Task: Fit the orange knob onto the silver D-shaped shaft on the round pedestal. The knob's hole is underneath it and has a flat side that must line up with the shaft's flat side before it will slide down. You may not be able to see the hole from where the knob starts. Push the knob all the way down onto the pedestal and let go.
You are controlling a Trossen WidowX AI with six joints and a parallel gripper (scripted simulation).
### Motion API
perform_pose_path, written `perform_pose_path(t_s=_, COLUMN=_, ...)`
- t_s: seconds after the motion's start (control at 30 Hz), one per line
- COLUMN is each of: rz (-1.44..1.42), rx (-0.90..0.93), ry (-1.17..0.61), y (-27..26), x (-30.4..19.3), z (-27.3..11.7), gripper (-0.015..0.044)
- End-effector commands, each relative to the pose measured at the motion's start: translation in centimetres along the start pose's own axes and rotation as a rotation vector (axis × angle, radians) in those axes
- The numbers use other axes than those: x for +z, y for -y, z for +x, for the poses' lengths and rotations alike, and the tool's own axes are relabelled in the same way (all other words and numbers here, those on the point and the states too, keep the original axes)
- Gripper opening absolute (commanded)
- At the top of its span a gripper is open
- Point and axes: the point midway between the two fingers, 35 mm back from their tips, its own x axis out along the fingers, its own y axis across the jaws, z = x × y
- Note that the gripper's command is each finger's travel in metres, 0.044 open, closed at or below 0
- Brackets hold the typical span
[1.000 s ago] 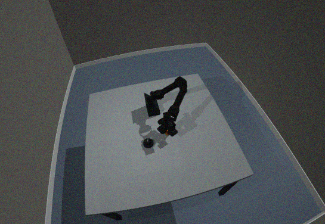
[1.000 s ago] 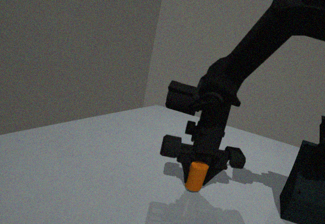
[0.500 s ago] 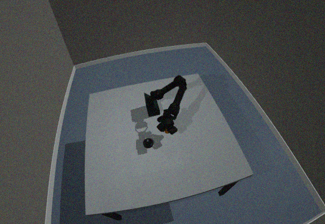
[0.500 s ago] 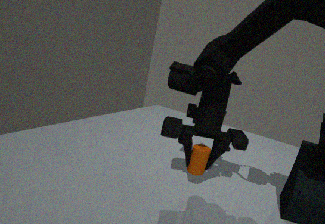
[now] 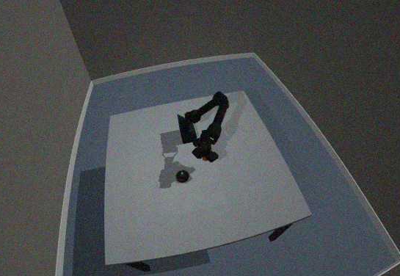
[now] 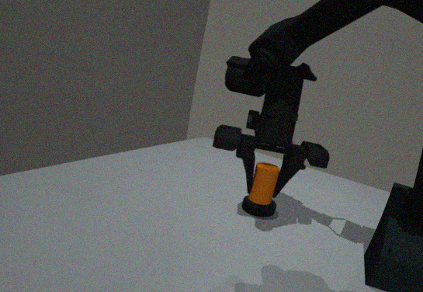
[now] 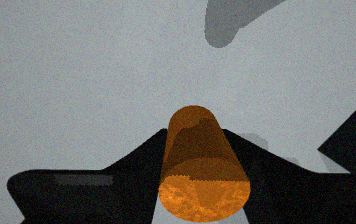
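Observation:
The orange knob [image 5: 205,158] [image 6: 265,182] [image 7: 202,192] is a cylinder, held off the table. My gripper [image 6: 262,193] [image 7: 193,134] is shut on its sides and points down. The wrist view shows the knob's top end; its underside and hole are hidden. The round dark pedestal [image 5: 182,176] [image 6: 258,209] stands on the table. In the top view the knob is apart from it, to its upper right. In the exterior view the knob's lower end overlaps the pedestal and hides the shaft. The shaft's flat side cannot be made out.
The arm's dark base block [image 5: 187,130] [image 6: 399,237] stands behind the pedestal in the top view, and at the right in the exterior view. The pale table [image 5: 207,213] [image 6: 114,225] carries the arm's shadows, some of them around the pedestal.

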Motion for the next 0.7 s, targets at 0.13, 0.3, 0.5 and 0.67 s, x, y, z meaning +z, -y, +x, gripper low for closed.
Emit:
perform_pose_path(t_s=0.13, rz=0.001, rx=0.000, ry=-0.004, y=-0.1, x=0.2, z=-2.5, gripper=0.0000)
perform_pose_path(t_s=0.3, rz=0.004, rx=-0.001, ry=-0.011, y=0.0, x=0.1, z=-3.9, gripper=0.0000)
perform_pose_path(t_s=0.5, rz=0.004, rx=-0.001, ry=-0.010, y=0.0, x=1.1, z=-3.8, gripper=0.0000)
perform_pose_path(t_s=0.67, rz=0.004, rx=-0.001, ry=-0.009, y=-0.1, x=2.6, z=-3.4, gripper=0.0000)
